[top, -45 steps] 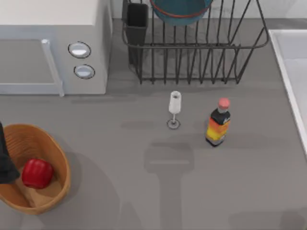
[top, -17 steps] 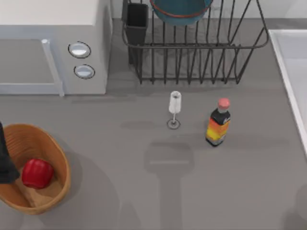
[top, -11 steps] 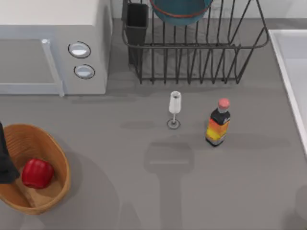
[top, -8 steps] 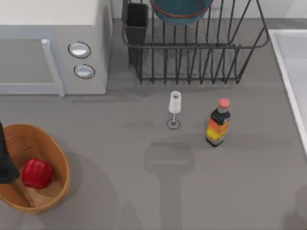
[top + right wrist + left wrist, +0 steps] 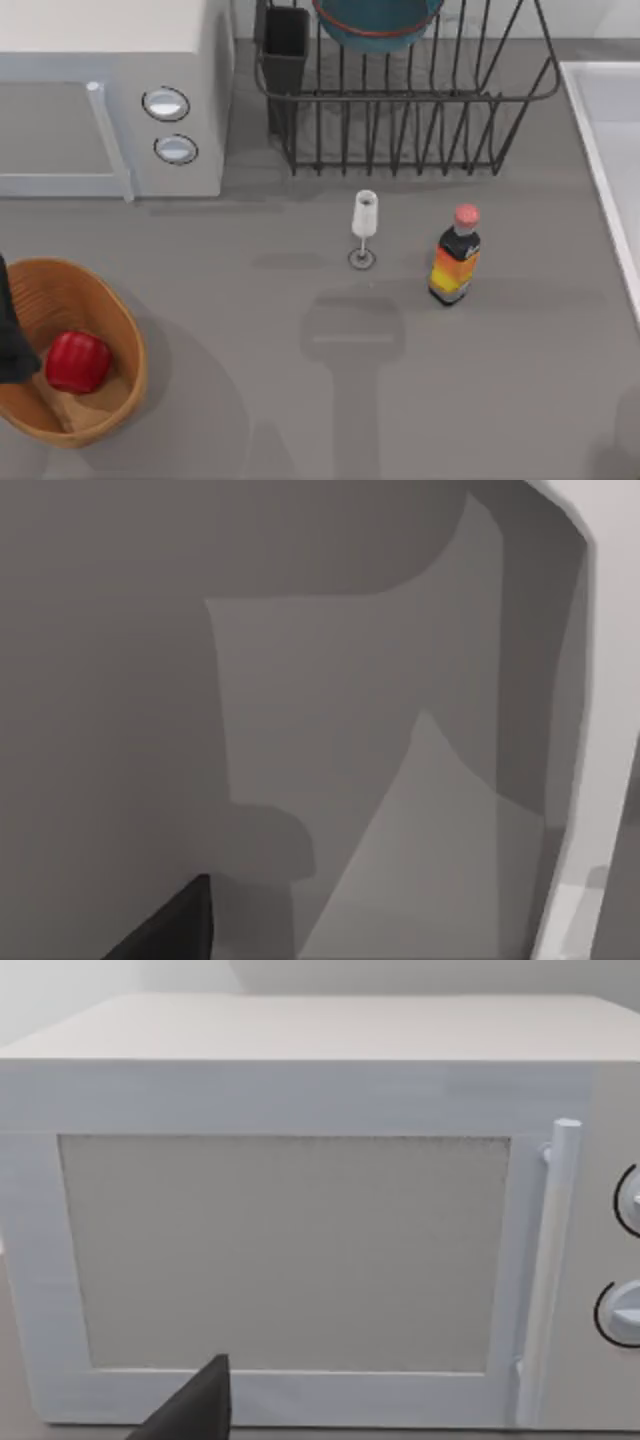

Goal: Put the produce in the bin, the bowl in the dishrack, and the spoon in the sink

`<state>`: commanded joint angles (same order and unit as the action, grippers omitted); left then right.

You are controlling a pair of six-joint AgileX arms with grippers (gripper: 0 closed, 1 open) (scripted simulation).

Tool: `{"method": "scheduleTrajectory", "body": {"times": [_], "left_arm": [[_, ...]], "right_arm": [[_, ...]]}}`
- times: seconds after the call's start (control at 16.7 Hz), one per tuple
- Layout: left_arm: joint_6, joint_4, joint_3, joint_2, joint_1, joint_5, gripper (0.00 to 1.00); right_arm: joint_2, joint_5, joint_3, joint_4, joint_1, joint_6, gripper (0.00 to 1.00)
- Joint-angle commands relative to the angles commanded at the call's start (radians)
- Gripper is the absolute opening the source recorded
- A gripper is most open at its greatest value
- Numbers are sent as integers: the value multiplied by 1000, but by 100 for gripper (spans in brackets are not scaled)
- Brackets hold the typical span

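the teal-blue round bowl in the black wire dishrack is cut off by the top edge. the glossy red produce lies in the orange wicker bin, beside what may be the left arm; gripper state cannot be told.

matte black tool (wedge-shaped)

Grey tabletop, white microwave at back left, soft shadows on surface

We see glossy red produce, our woven wicker bin, black wire dishrack, smooth matt grey table, glossy bottle, smooth pale microwave
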<state>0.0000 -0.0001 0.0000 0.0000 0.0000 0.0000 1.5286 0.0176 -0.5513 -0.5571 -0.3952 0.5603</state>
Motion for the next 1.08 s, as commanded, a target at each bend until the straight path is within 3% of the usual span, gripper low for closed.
{"method": "scheduleTrajectory", "body": {"times": [0.48, 0.54, 0.84, 1.08], "left_arm": [[0, 0, 0, 0, 0, 0, 100], [0, 0, 0, 0, 0, 0, 100], [0, 0, 0, 0, 0, 0, 100], [0, 0, 0, 0, 0, 0, 100]], "right_arm": [[0, 0, 0, 0, 0, 0, 0], [-68, 21, -39, -81, 9, -8, 0], [-77, 9, -119, -124, 51, 28, 0], [-131, 5, -250, -314, 66, 49, 0]]}}
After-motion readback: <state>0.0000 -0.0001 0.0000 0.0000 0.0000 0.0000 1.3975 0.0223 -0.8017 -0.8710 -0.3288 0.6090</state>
